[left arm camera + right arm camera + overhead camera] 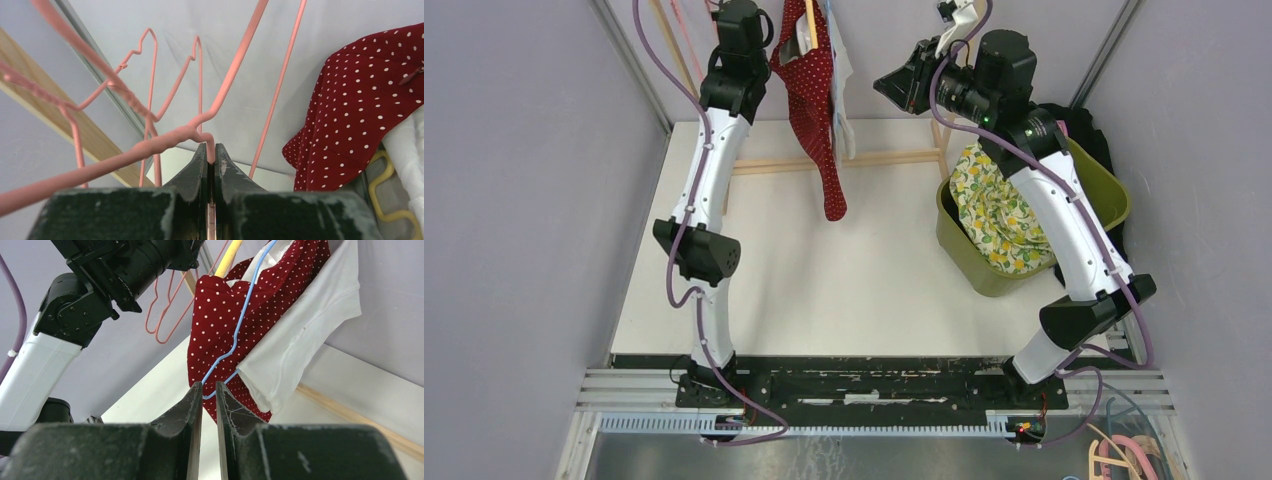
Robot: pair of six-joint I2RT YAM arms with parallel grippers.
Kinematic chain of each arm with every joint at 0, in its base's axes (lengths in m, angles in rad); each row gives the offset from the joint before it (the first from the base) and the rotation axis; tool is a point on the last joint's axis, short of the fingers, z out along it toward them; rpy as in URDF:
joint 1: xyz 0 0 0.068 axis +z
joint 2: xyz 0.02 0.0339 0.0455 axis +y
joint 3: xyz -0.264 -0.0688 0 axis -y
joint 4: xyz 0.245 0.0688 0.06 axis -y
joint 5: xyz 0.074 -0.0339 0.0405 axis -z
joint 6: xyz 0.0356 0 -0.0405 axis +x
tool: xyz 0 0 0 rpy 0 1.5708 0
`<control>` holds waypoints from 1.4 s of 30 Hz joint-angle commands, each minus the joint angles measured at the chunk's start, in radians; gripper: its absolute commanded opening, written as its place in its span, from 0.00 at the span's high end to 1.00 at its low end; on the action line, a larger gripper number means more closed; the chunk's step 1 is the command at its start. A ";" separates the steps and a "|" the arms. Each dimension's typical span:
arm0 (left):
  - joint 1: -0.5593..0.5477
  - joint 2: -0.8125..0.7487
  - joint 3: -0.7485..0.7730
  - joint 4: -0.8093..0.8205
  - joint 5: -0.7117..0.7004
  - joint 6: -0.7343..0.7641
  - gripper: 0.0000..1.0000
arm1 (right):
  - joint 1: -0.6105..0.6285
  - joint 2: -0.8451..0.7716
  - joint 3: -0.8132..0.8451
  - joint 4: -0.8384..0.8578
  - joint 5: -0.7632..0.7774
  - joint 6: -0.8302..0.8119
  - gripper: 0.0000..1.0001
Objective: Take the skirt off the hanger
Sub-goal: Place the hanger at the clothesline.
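The red skirt with white dots (816, 100) hangs from the rack at the back centre, next to a white garment (845, 95). It also shows in the left wrist view (365, 100) and the right wrist view (220, 320), where a blue wire hanger (235, 340) lies across it. My left gripper (742, 12) is raised left of the skirt and is shut (211, 150) on a pink wire hanger (150, 145). My right gripper (879, 85) is raised right of the garments and apart from them. Its jaws (209, 387) are nearly together, with nothing between them.
Several more pink hangers (150, 75) hang beside the held one. A yellow hanger (385, 200) sits under the skirt. A wooden rack bar (874, 158) crosses the table's back. A green basket (1114, 195) with lemon-print cloth (999, 210) stands at the right. Grey walls close both sides.
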 commanded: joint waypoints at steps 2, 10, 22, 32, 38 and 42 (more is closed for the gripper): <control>-0.004 0.033 0.055 0.053 0.024 -0.025 0.97 | 0.005 0.003 0.053 0.022 0.021 -0.023 0.80; 0.001 0.073 0.076 0.035 0.021 -0.004 0.97 | 0.006 0.003 0.056 0.027 0.021 -0.019 0.80; 0.003 -0.081 -0.101 0.004 0.023 -0.003 0.97 | 0.006 -0.013 -0.047 -0.060 0.129 -0.155 0.80; 0.003 -0.193 -0.188 -0.010 -0.019 0.029 0.97 | 0.004 0.117 -0.311 0.115 0.302 -0.208 0.99; 0.000 -0.250 -0.258 -0.015 -0.016 0.020 0.97 | -0.009 0.346 -0.172 0.115 0.375 -0.204 0.99; 0.000 -0.266 -0.256 -0.022 -0.016 0.031 0.97 | -0.050 0.488 -0.037 0.110 0.389 -0.153 0.99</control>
